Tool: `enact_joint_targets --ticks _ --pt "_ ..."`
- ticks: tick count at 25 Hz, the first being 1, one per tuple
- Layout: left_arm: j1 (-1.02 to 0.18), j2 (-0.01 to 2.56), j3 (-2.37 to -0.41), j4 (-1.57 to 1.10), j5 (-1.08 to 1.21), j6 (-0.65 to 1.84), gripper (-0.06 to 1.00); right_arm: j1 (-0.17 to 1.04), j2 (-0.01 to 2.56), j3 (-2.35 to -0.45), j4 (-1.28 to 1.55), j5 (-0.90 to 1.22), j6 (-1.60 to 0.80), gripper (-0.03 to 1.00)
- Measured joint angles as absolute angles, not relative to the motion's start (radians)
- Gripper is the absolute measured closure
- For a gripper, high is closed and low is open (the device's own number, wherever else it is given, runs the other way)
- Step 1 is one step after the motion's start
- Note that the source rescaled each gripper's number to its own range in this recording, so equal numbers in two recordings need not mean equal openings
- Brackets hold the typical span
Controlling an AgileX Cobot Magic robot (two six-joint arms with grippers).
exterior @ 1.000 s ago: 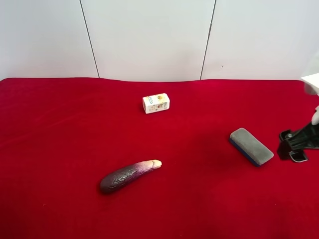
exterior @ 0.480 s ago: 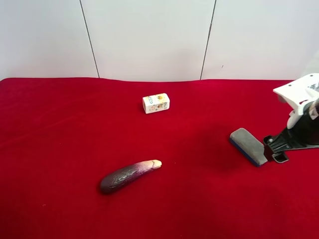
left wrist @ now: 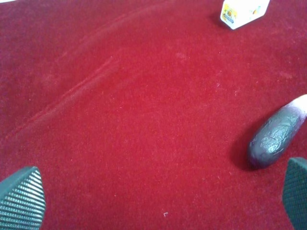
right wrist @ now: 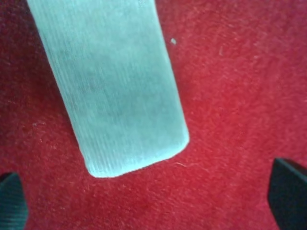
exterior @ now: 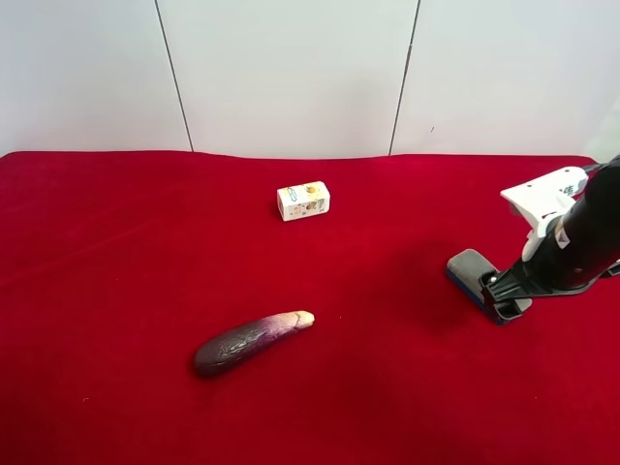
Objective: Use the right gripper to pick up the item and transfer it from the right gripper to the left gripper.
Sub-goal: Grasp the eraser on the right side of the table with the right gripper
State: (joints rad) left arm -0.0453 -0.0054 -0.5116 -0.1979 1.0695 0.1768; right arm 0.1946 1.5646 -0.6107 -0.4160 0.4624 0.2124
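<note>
The item point(exterior: 468, 266), a flat grey-faced block with a blue edge, lies on the red cloth at the exterior high view's right. In the right wrist view the item point(right wrist: 115, 86) fills the middle, felt face up. My right gripper point(exterior: 498, 294) hovers over the item's end on the arm with the white housing point(exterior: 542, 196). The right gripper point(right wrist: 148, 199) is open, and its black fingertips point(right wrist: 288, 191) stand wide on either side, clear of the block. My left gripper point(left wrist: 158, 196) is open above bare cloth and holds nothing; its arm does not show in the exterior high view.
A purple eggplant point(exterior: 250, 342) lies near the front middle of the cloth; the eggplant point(left wrist: 278, 136) is well below the left fingertips. A small white printed box point(exterior: 303, 201) stands further back. A white panelled wall point(exterior: 291, 77) rises behind the table.
The right arm has come in from the exterior high view's right edge, moving left until its open jaws are over the item's end. The item, eggplant and box have not moved.
</note>
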Motion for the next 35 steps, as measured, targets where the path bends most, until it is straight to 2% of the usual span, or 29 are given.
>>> enact_joint_targets --ticks 12,27,30,32,35 --pt "-0.045 -0.005 -0.512 -0.198 1.070 0.177 -0.06 0.149 1.702 -0.612 -0.406 0.358 0.212 -0.03" --pt "-0.045 -0.005 -0.512 -0.198 1.070 0.177 -0.06 0.113 1.716 -0.612 -0.398 0.221 0.212 -0.02" --pt "-0.045 -0.005 -0.512 -0.198 1.070 0.177 -0.06 0.113 1.716 -0.612 -0.398 0.219 0.212 0.14" --pt "-0.045 -0.005 -0.512 -0.198 1.070 0.177 -0.06 0.113 1.716 -0.612 -0.397 0.219 0.212 0.29" --pt "-0.045 -0.005 -0.512 -0.198 1.070 0.177 -0.06 0.113 1.716 -0.612 -0.397 0.213 0.211 0.58"
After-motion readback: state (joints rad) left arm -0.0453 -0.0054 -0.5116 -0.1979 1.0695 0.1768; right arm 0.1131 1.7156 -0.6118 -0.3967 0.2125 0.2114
